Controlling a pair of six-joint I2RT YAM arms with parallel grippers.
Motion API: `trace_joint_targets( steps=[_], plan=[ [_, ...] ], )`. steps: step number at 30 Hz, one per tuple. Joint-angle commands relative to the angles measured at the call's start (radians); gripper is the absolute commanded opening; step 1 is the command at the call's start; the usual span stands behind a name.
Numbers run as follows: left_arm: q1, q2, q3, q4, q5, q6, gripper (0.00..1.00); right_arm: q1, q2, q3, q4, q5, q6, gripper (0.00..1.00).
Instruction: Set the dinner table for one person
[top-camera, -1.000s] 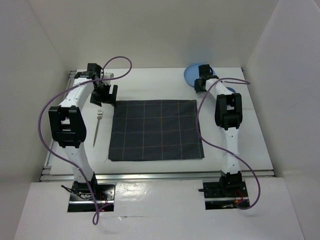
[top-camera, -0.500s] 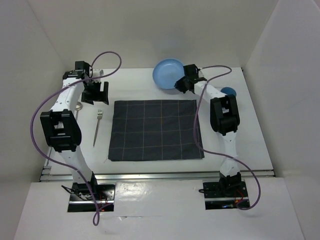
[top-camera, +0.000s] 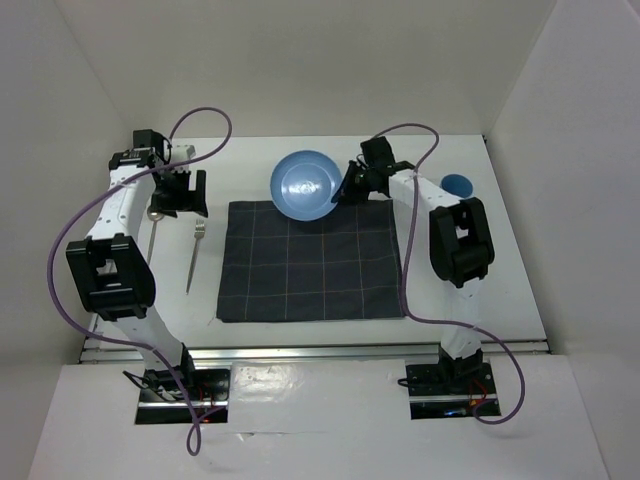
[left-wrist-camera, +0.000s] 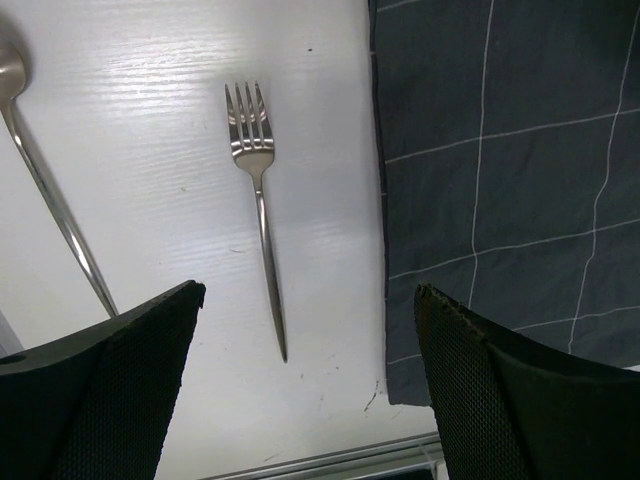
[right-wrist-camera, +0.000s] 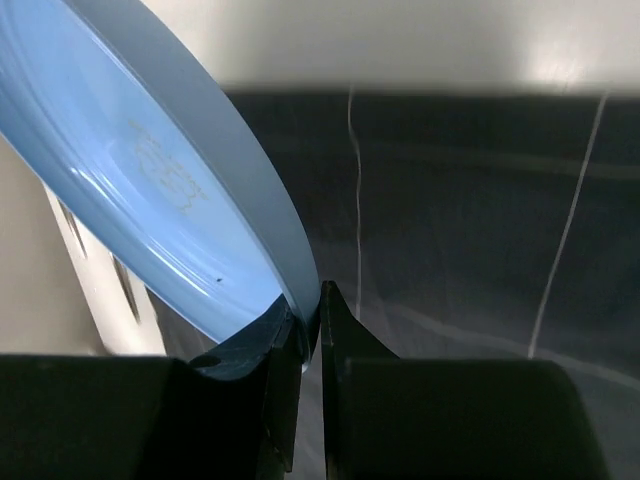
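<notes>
Spoon (top-camera: 154, 213): laid on the bare tabletop at the far left, handle toward the arm bases.
Left gripper (top-camera: 185, 192): held above the cutlery with its fingers spread wide and nothing between them.
Fork (left-wrist-camera: 258, 200): laid just left of the placemat and apart from it, tines pointed away from the bases.
Placemat (top-camera: 310, 265): spread flat in the middle; its centre is judged to be where the plate belongs.
Plate (top-camera: 305, 185): gripped by its rim and tilted, over the placemat's far edge; whether cloth is touched cannot be told.
Right gripper (right-wrist-camera: 305, 320): clamped thinly on the plate's right rim.
Step in hand: the plate should be brought nearer to the mat's centre, levelled, lowered until flat, and only then released, so the cloth is not dragged.
Small blue dish (top-camera: 457, 184): set well right of the mat.
Dinner table (top-camera: 500, 270): stretched beneath everything between the white walls; its long axis is judged to run left to right, across both arms.
</notes>
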Motion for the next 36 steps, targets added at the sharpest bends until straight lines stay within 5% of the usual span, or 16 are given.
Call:
trace_joint_targets(
  steps=[1, 5, 13, 36],
  plan=[
    [0.010, -0.050, -0.023, -0.005, 0.029, 0.041, 0.93, -0.003, -0.094, 0.034, -0.204, -0.209, -0.231, 0.00],
    [0.010, -0.050, -0.023, -0.005, 0.029, 0.042, 0.93, 0.007, -0.094, -0.018, -0.361, -0.246, -0.333, 0.00],
    [0.010, -0.040, -0.014, -0.015, 0.056, 0.042, 0.92, 0.046, -0.058, -0.078, -0.412, -0.303, -0.395, 0.00],
    [0.010, -0.031, -0.023, -0.015, 0.056, 0.042, 0.92, 0.105, -0.025, -0.171, -0.367, -0.162, -0.386, 0.00]
  ],
)
